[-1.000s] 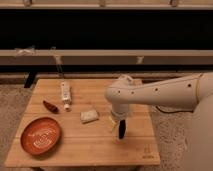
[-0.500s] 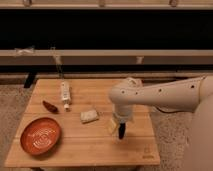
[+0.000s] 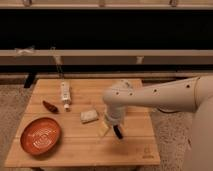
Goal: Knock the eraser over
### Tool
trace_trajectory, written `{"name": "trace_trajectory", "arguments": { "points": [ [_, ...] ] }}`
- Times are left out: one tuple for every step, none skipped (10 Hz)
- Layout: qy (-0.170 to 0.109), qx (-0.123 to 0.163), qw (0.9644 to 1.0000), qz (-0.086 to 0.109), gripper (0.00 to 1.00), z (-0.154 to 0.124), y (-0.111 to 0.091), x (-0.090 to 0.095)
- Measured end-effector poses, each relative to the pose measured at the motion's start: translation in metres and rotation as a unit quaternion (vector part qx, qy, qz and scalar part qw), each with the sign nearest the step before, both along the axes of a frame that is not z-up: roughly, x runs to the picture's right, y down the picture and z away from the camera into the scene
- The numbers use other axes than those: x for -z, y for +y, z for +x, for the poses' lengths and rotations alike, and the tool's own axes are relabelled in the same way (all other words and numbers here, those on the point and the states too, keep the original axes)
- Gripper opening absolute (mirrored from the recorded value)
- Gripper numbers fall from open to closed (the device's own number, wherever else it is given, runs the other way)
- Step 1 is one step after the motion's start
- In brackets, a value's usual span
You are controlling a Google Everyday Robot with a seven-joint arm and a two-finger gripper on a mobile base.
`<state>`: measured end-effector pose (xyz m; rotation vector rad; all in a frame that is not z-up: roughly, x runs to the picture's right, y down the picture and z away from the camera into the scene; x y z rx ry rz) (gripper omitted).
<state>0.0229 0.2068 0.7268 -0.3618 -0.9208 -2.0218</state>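
A tan-yellow finger of my gripper is held above the wooden table [image 3: 130,150], just in front of the pale pad [image 3: 89,116]. My gripper [image 3: 115,128] hangs down from the white arm [image 3: 150,97]. The lower end of the gripper is dark and sits well above the tabletop.
An orange-red bowl [image 3: 40,135] stands at the front left. A dark red chili-shaped thing [image 3: 50,106] and a white tube [image 3: 65,95] lie at the left back. A dark shelf runs behind the table.
The gripper has shifted slightly left and down.
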Motion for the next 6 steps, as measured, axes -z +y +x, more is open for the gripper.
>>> {"name": "trace_trajectory", "arguments": {
  "points": [
    [-0.009,0.003,1.0,0.0,0.8,-0.006,-0.001,0.0],
    [-0.02,0.009,0.9997,0.002,0.8,-0.014,-0.003,0.0],
    [-0.026,0.013,0.9996,0.005,0.8,-0.017,-0.005,0.0],
    [-0.03,0.016,0.9994,0.009,0.8,-0.017,-0.009,-0.001],
    [-0.035,0.019,0.9991,0.013,0.8,-0.017,-0.012,-0.003],
    [-0.039,0.022,0.9988,0.019,0.8,-0.015,-0.016,-0.004]
  ]
}}
